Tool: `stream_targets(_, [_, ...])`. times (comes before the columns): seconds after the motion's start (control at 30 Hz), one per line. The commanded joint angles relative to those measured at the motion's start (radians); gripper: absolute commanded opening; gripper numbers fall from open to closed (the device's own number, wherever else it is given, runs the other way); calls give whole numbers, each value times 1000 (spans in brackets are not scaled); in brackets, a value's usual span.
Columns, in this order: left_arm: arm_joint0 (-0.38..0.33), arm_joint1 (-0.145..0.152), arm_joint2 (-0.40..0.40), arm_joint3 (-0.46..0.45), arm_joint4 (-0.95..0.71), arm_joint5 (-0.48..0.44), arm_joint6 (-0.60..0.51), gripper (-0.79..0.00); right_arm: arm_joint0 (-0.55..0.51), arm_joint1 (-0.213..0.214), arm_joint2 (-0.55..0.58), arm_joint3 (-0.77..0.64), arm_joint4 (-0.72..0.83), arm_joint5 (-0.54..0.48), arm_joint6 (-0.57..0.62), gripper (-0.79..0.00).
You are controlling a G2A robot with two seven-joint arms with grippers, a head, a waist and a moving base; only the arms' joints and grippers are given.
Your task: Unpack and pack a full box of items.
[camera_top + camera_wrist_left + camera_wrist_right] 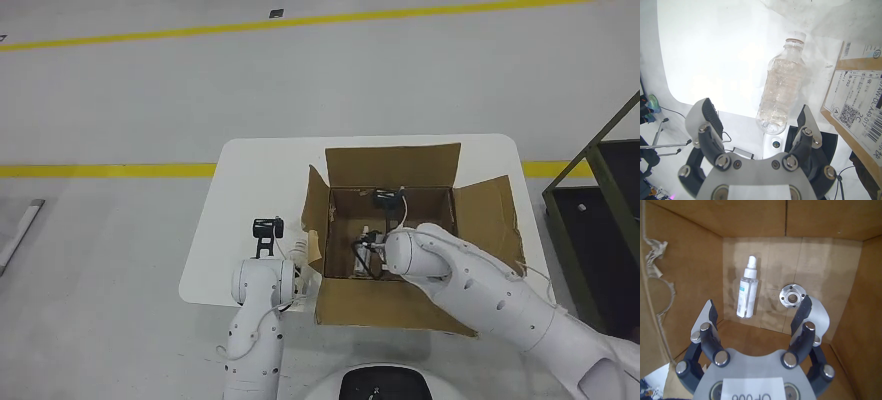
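1. Top view: an open cardboard box [392, 165] stands on the white desk [250, 180] with its flaps spread outward. The right arm [470, 285] bends over the box's near wall and down inside. The left arm [262, 285] is over the near part of the desk, just beside the box's left flap.
2. Left wrist view: the left hand [757, 107] is spread wide and holds nothing. A clear plastic bottle [783, 83] lies on the desk ahead of the fingers [710, 111]. Its bottom end is at the desk's edge and its cap end points away from the hand. The labelled outer wall of the cardboard box is just beside the bottle.
3. Right wrist view: the right hand [759, 300] is spread apart inside the cardboard box, above its floor, and grips nothing. A spray bottle [747, 291] lies flat on the box floor. A round metal flange [792, 296] with bolt holes lies near it, and the two are apart. One fingertip shows in front of the flange's rim; I cannot tell whether it touches.
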Motion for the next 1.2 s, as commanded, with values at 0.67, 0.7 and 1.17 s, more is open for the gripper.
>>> stream_targets(0.67, [0,0,0,0,0,0,0,0,42,-67,-109,111,-67,-19,-23,-126])
stream_targets(0.7, [0,0,0,0,0,0,0,0,50,-76,-118,127,-68,-10,-25,-182])
stream_targets(1.17, [0,0,0,0,0,0,0,0,116,-198,-169,384,10,-57,-68,-289])
